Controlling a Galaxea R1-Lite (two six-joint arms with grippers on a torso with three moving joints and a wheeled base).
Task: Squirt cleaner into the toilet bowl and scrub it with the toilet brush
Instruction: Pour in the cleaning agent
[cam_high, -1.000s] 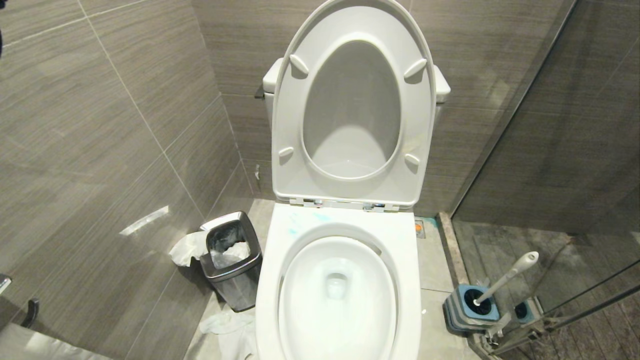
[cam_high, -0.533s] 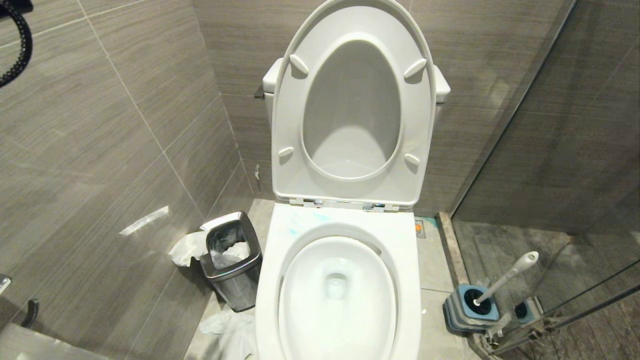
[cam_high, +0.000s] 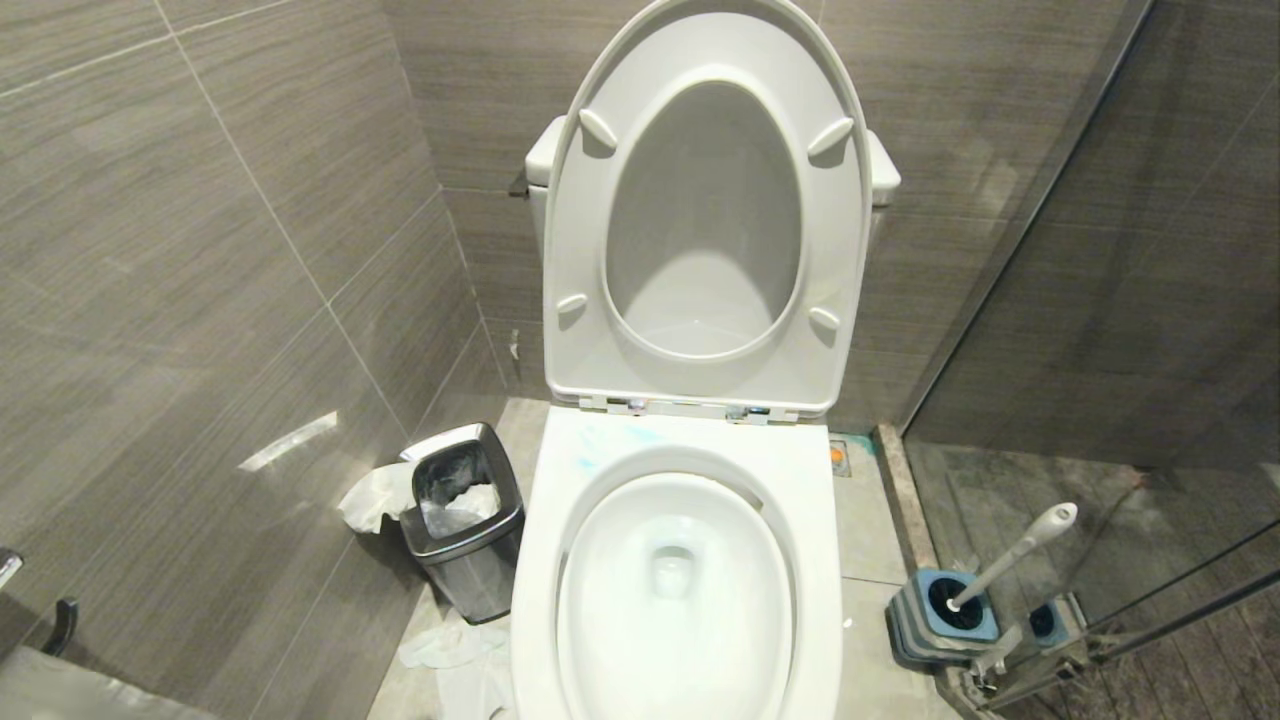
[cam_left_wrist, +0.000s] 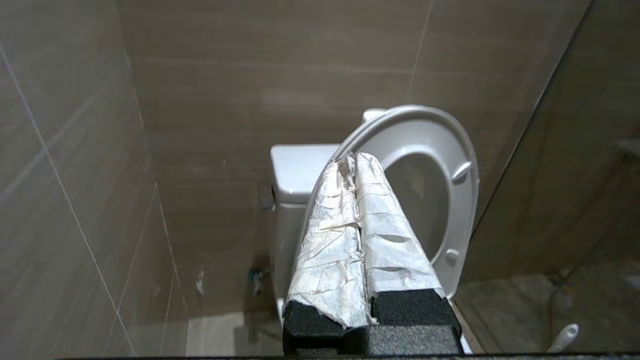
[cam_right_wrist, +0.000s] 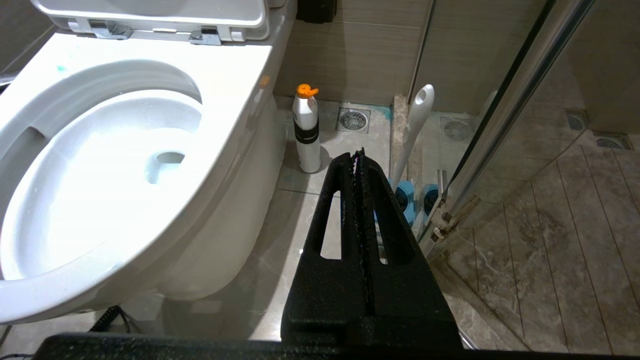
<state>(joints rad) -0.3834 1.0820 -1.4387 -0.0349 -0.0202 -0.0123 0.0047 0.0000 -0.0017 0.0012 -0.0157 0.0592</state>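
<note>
A: What does the head view give?

B: The glossy white ceramic toilet bowl (cam_high: 676, 590) with seat and lid raised, thin turquoise smears of cleaner (cam_high: 600, 447) on the back of its rim, and pale water in the basin. On the floor to its right, the toilet brush (cam_high: 1010, 556) with the slim white-grey handle leans in a squat blue-and-grey holder (cam_high: 940, 618). To the left stands a small steel-rimmed waste bin (cam_high: 465, 520) with crumpled paper beside it. Neither arm shows there.

A: And the wrist views?

B: The left wrist view shows the left tool (cam_left_wrist: 354, 161), its fingers wrapped in pale tape, pressed together on nothing, raised and facing the lifted seat and the tank. The right wrist view shows the right tool (cam_right_wrist: 358, 155), black, closed and empty, low beside the bowl. Only there do you see a white bottle with an orange cap (cam_right_wrist: 306, 130) standing on the floor just beside the bowl, near a floor drain (cam_right_wrist: 354, 119), with the brush handle against the glass shower partition (cam_right_wrist: 515, 115).
</note>
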